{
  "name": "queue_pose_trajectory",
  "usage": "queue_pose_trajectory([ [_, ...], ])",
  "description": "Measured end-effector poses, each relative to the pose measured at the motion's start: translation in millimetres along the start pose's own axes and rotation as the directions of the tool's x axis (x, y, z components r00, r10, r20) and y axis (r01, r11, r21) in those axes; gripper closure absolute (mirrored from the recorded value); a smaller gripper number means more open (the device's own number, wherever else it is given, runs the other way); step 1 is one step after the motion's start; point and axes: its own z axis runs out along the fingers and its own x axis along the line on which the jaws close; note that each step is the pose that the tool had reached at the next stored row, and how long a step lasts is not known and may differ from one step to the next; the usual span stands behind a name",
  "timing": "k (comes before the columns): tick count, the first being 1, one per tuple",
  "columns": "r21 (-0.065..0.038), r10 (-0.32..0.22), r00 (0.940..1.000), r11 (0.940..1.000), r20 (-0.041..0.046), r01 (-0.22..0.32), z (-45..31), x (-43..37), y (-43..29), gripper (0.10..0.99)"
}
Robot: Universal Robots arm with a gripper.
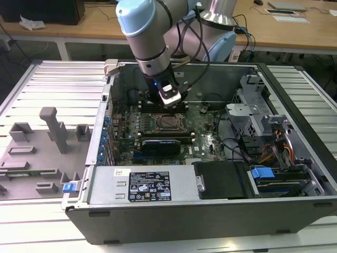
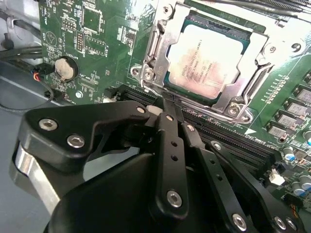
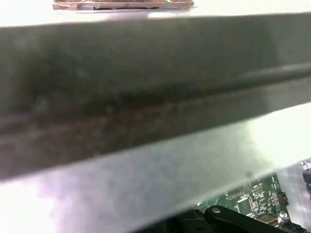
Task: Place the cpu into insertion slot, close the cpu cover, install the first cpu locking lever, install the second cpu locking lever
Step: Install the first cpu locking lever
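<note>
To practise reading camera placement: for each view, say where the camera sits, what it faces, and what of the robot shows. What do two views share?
Exterior view: off the arm, above the computer case, looking down into it; arm and gripper show.
Second wrist view: on the wrist, facing past the gripper to the cpu framed by the cpu cover.
First wrist view: on the wrist, close to a grey surface; a black gripper part shows.
Shared: both wrist views show the green motherboard.
</note>
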Motion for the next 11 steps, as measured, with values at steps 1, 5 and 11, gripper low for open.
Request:
queue_pose_trajectory([
  [1, 0.0, 0.0, 1.0, 1.0, 0.0, 0.0, 0.3, 0.0, -0.1, 0.98],
  [5, 0.0, 0.0, 1.0, 1.0, -0.0002, 0.0, 1.4, 0.2, -0.6, 0.98],
  [11, -0.002, 0.001, 1.0, 1.0, -0.0006, -0.001, 1.4, -0.2, -2.0, 0.98],
])
